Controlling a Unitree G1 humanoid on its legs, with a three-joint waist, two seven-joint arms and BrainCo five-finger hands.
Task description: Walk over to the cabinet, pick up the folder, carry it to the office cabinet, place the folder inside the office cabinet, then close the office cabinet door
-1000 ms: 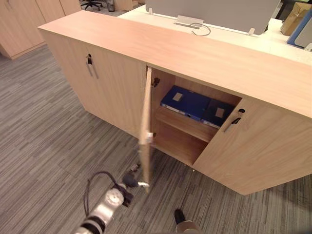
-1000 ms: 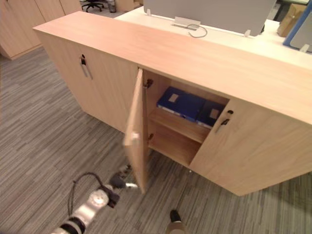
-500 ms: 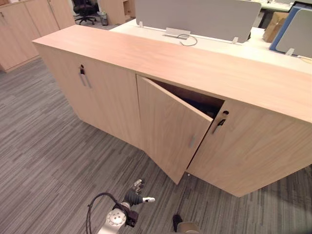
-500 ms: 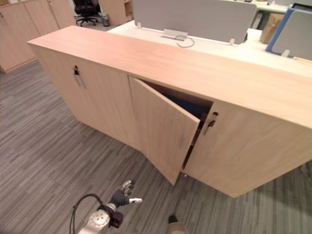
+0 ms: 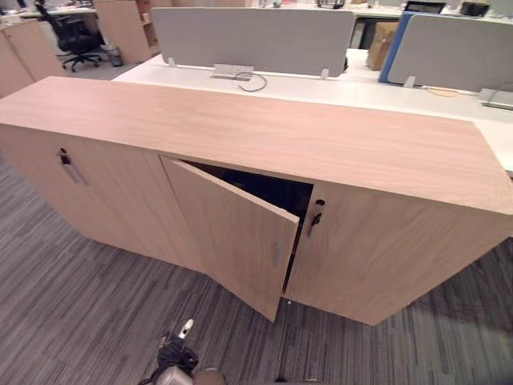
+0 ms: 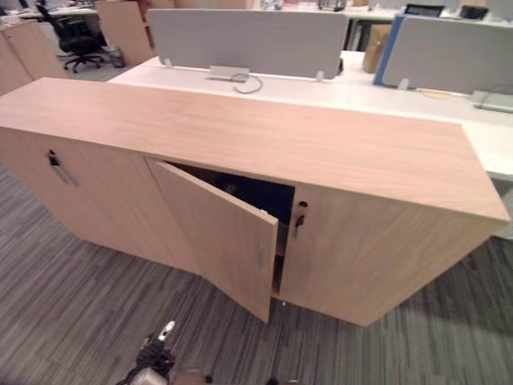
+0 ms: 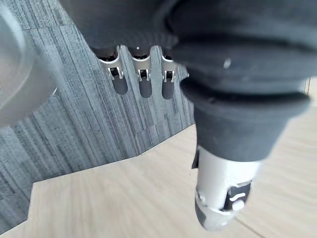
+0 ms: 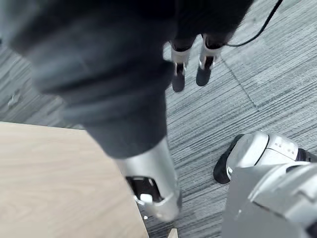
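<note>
The long light-wood office cabinet (image 5: 264,132) stands in front of me. Its middle door (image 5: 232,233) is ajar, swung out at a shallow angle, and leaves a dark wedge-shaped gap (image 5: 268,188) at the top. That door hides the shelf and the folder behind it. My left hand (image 5: 178,353) hangs low over the carpet, well short of the door; its fingers (image 7: 141,74) are straight and hold nothing. My right hand (image 8: 190,69) hangs over the carpet by my side, its fingers relaxed and holding nothing.
The cabinet's left door (image 5: 66,158) and right door (image 5: 377,249) are closed, each with a dark handle. Behind the cabinet is a white desk (image 5: 321,87) with grey divider screens (image 5: 256,40). An office chair (image 5: 72,36) stands at the far left. Grey carpet lies before the cabinet.
The middle door has swung from wide open to nearly closed, covering the blue folders on the shelf. My left hand has dropped back from the door. The camera has risen and shifted.
</note>
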